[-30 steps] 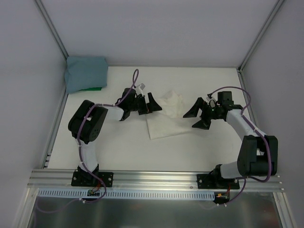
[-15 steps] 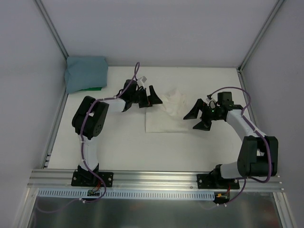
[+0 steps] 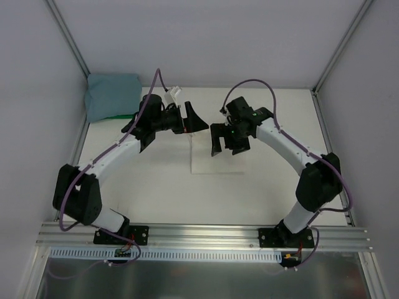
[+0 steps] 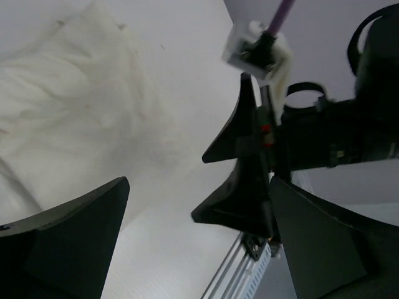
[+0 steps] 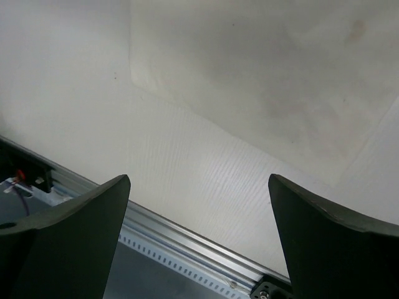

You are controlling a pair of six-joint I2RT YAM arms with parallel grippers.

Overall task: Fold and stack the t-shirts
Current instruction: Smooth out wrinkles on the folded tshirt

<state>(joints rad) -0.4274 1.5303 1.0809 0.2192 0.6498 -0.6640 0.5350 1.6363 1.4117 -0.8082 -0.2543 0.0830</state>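
Over the middle of the table (image 3: 156, 187), top view: left gripper (image 3: 194, 121) and right gripper (image 3: 227, 146) hung with jaws apart above the cream t-shirt (image 3: 212, 163), close enough to risk collision; teal t-shirt (image 3: 112, 96) lay far-left, open room between. Left wrist: right gripper's fingers (image 4: 240, 156) crowded close. Right wrist: the tee's near edge lay flat; a shallow pinch could drag it unfolded.

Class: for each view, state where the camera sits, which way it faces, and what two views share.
Top external: above, behind the bases, facing down at the table; shows both arms, cream t-shirt, teal t-shirt.
Left wrist: on left gripper, facing cream t-shirt and right gripper; own fingers show.
Right wrist: on right gripper, facing down at cream t-shirt, rail; own fingers show.
Shared: all show the cream t-shirt.
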